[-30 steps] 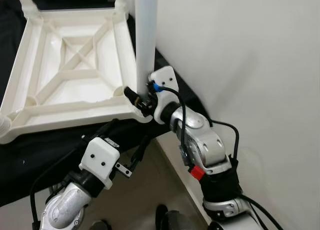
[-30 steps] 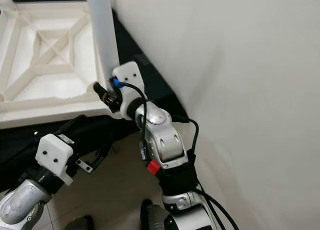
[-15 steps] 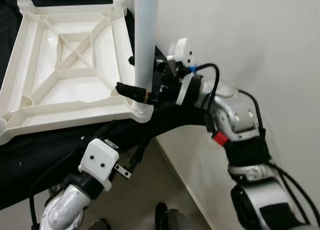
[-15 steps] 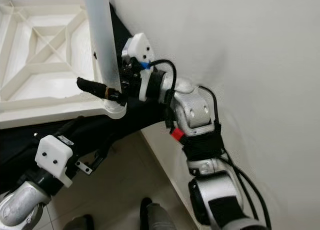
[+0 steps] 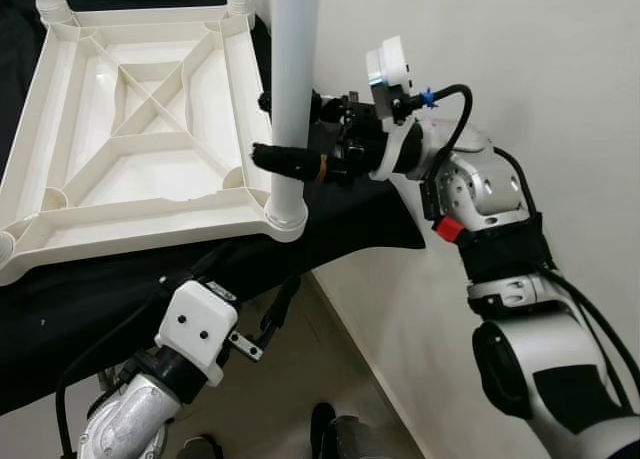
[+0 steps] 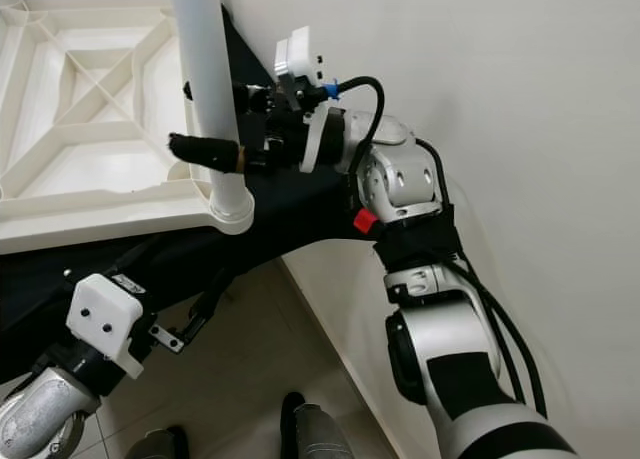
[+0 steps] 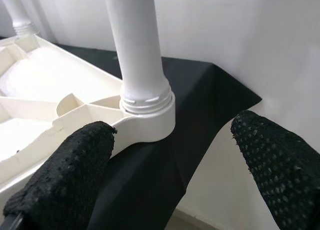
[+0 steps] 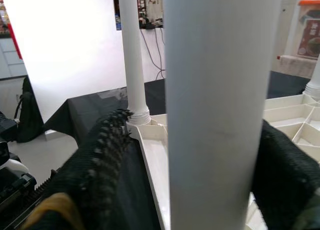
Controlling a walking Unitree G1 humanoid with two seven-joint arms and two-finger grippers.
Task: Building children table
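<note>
- The white plastic children's table top [image 5: 130, 129] lies upside down on a desk draped in black cloth [image 5: 90, 289], its ribbed underside and cross braces facing up.
- A white table leg [image 5: 292, 89] stands upright in the corner socket [image 5: 285, 217] of the table top, at the corner nearest the pale wall [image 5: 520, 69].
- Further legs rise from the sockets at the far corners of the table top; one of them [image 8: 134, 64] shows in the right wrist view beyond the near leg.
- The right tool [image 5: 283, 132] reaches in from the wall side and straddles the near leg well above its socket, one black finger [image 5: 285, 160] across the front of the leg, the other behind it.
- Both of its fingers lie along the leg's sides; whether they press the leg cannot be told.
- The left tool [image 7: 165, 170] is held in front of the desk edge near that same corner, a little above the table top's height, its fingers [image 7: 65, 175] spread apart and holding nothing, pointing about level towards the socket.
</note>
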